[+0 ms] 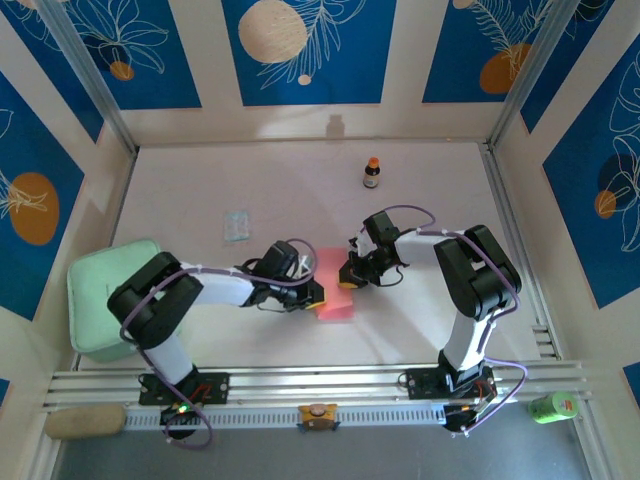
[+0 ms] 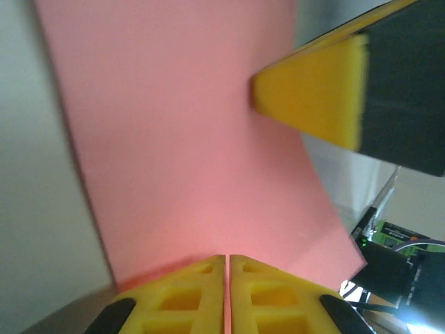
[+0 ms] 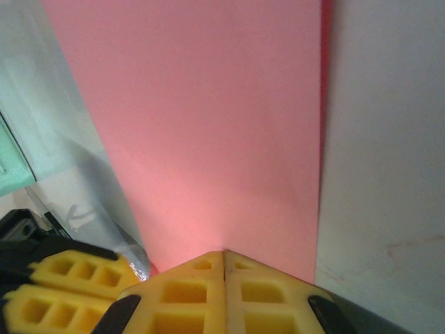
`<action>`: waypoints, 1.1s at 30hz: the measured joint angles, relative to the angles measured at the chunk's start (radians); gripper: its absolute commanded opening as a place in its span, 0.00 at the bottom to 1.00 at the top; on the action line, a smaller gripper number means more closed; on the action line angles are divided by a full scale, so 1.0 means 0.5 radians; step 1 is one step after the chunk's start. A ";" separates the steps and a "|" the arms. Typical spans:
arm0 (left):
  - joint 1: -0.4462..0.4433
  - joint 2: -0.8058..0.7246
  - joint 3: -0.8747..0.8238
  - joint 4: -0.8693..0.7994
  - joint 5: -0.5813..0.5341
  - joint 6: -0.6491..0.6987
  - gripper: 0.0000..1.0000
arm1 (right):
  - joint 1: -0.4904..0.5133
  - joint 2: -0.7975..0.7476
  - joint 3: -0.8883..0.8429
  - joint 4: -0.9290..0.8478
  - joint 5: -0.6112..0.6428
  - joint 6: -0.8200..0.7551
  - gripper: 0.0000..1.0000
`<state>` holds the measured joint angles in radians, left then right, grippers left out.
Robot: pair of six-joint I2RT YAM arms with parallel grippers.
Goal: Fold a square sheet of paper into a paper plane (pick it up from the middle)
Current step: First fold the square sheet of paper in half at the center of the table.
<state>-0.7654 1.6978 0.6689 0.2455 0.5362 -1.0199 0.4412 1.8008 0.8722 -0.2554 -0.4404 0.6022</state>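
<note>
The square sheet of paper (image 1: 334, 268) sits mid-table between the arms. The left gripper (image 1: 314, 296) is over its left part, the right gripper (image 1: 349, 283) on its right part. Open table (image 1: 300, 180) stretches beyond the paper's far edge.

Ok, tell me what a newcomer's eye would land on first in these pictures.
The pink sheet of paper at the middle of the table stands out first, bright against the pale top. The left end effector and the right end effector each reach over it, from opposite sides. Further back, a small dark bottle stands upright.
</note>
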 measured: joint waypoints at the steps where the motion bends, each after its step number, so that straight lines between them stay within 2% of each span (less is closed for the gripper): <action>1: -0.001 0.010 -0.019 0.000 -0.002 0.001 0.11 | 0.000 0.000 -0.002 0.002 0.000 0.000 0.00; 7: -0.002 -0.005 -0.082 0.014 -0.026 0.069 0.10 | 0.000 -0.008 -0.008 0.007 0.011 0.000 0.00; 17: -0.017 -0.190 -0.028 -0.348 -0.120 0.150 0.11 | 0.000 -0.013 -0.010 0.007 0.024 0.000 0.00; 24: -0.034 -0.184 0.016 -0.213 -0.109 0.046 0.13 | 0.000 -0.015 -0.011 0.007 0.027 0.001 0.00; 33: -0.094 0.000 -0.016 -0.071 -0.040 0.002 0.12 | 0.000 -0.023 -0.021 0.009 0.029 0.001 0.00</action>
<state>-0.8124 1.6978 0.6609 0.2100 0.5163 -1.0191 0.4412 1.7893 0.8616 -0.2508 -0.4259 0.6025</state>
